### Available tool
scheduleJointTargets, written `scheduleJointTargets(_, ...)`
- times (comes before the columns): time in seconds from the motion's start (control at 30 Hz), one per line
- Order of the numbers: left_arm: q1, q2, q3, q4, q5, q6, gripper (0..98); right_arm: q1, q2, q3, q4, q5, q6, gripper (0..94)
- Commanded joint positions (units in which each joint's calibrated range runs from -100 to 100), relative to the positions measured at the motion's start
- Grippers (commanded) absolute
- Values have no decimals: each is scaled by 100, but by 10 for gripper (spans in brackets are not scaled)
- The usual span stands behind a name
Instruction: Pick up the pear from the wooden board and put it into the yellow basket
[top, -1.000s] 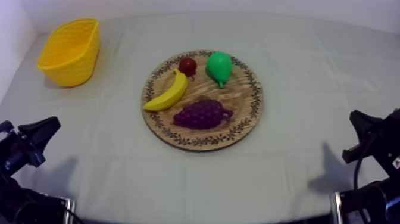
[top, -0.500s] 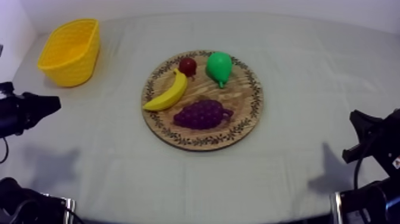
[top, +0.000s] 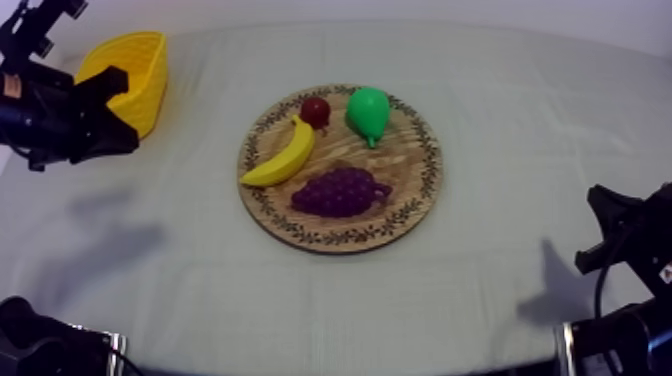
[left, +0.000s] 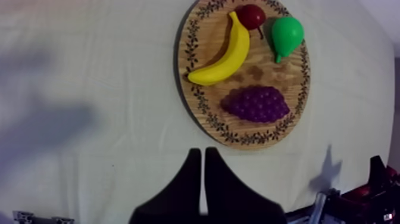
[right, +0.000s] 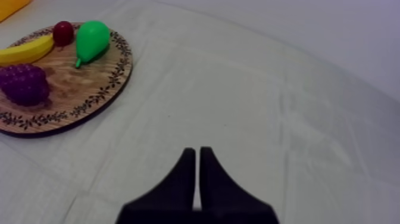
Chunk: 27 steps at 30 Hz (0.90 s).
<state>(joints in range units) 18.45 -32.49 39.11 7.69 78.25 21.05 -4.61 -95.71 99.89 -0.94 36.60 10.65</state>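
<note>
Presently: wooden board (top: 412, 165), well ahead of the left gripper (left: 199, 154), holds the fruit. Yellow basket (top: 150, 70), just beside that gripper, mouth up to receive. Pear (top: 368, 112), on the board's far side from it, untouched. Right gripper (right: 197, 152), idle, well apart from the board. Both sets of fingers are together and empty, probably because no grasp is due yet.

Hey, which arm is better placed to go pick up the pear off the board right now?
Probably left. The left hand is raised by the yellow basket, where the pear must go, and faces the wooden board. The right hand hovers at its own edge of the table. Both are shut.
</note>
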Motion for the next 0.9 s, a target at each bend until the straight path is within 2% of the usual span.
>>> scheduleJointTargets(0.0,176,687,-726,-85,214,81,0,1,-4,0,-1,1,2,4)
scheduleJointTargets(0.2,583,1783,-1989,-409,853,214,0,1,-4,0,-1,1,2,4)
scheduleJointTargets(0.33,757,2484,-2667,-510,1074,278,0,1,-4,0,-1,1,2,4)
scheduleJointTargets(0.87,1161,5159,-5757,-351,1408,530,0,1,-4,0,-1,1,2,4)
